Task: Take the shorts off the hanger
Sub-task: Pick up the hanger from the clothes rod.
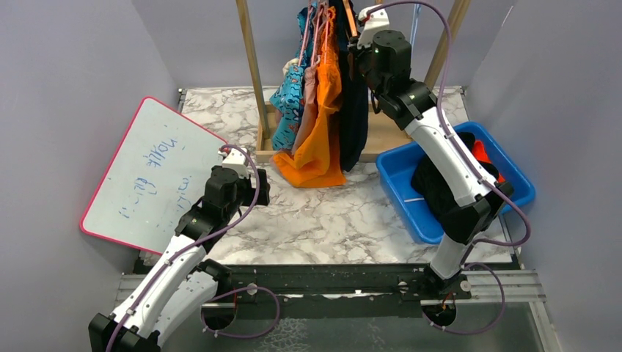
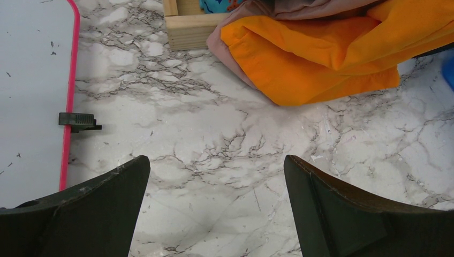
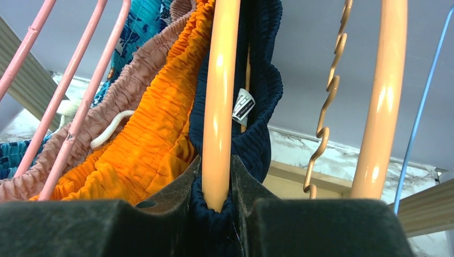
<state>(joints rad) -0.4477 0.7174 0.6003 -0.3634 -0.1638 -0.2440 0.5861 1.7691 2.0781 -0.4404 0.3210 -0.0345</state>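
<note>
At rack [image 1: 253, 73], right tool [image 3: 217, 182] pinches peach hanger [image 3: 219, 80] plus navy shorts [image 3: 267, 96]; left tool [image 2: 217, 176] wide open.

Shorts [image 1: 323, 110] hanging bunched, blue, pink, orange, navy on peach hanger [image 3: 218, 107]

The left arm sits folded low at the near left, the left pincer [image 2: 215, 165] spread wide and angled down. The right arm reaches up and far, the right pincer [image 3: 217, 166] pinched on the peach hanger [image 3: 219, 80] and the navy shorts [image 3: 263, 91] waistband.
</note>
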